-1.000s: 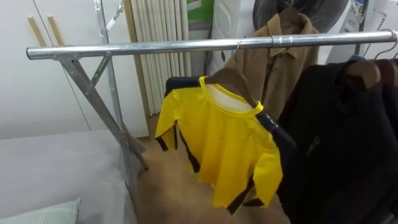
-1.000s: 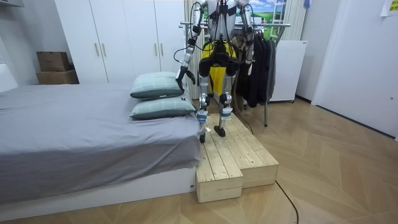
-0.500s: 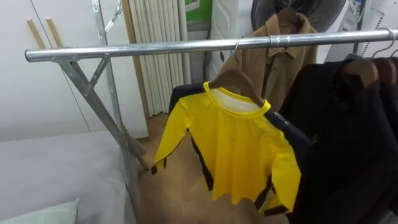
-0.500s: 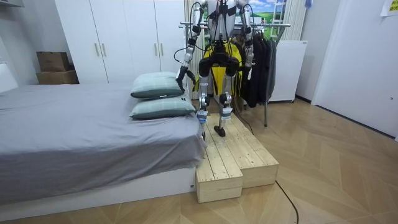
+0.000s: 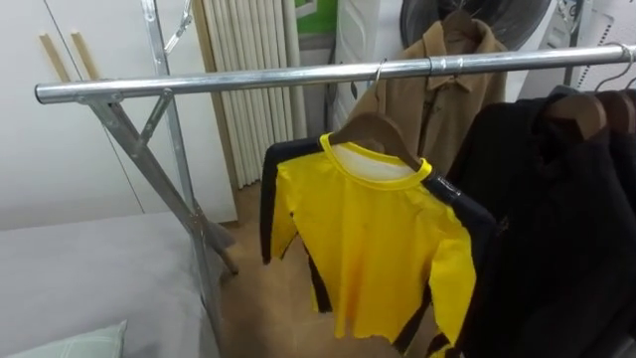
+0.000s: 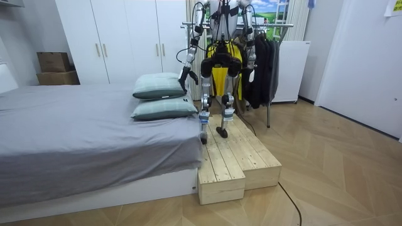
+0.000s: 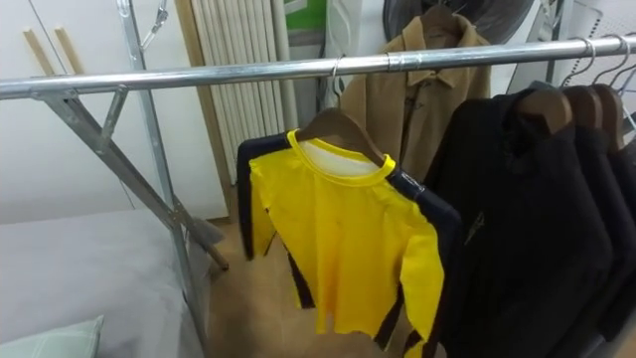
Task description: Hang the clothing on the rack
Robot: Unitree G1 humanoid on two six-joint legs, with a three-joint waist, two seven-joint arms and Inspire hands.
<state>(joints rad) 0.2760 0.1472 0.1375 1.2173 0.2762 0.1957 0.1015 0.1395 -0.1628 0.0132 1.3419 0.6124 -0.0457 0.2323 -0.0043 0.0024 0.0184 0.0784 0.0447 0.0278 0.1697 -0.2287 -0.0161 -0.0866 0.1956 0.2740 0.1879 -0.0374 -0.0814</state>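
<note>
1. The step in hand looks like the end of hanging one garment. The yellow shirt [image 5: 373, 239] is on its wooden hanger [image 5: 373, 131] in the middle of the frame, and the hanger's hook sits over the metal rail [image 5: 248, 80] that runs across the top.
2. The shirt hangs free, turned at an angle to the rail. It is just left of the row of dark garments [image 5: 556, 219] at the right of the frame. A tan jacket [image 5: 437, 80] hangs behind it at the upper right.
3. In the room view the robot stands on the wooden platform [image 6: 235, 157] at the foot of the rack, facing the rail. The bed [image 6: 75, 138] and its pillows [image 6: 157, 85] are on the room view's left.
4. The left hand [image 6: 186, 75] hangs low beside the upper pillow. It is fully open, and no cloth seems to be in it.
5. The right hand [image 6: 252, 74] is low too, in front of the dark garments. Its state I cannot tell.
6. Both hands are well below the rail and apart from the hanger, so the shirt seems to rest on the rail alone.
7. As I judge it, this garment is done. The next move calls for fetching another piece, which probably means turning towards the bed. Failing that, the shirt could be squared up on the rail.
</note>
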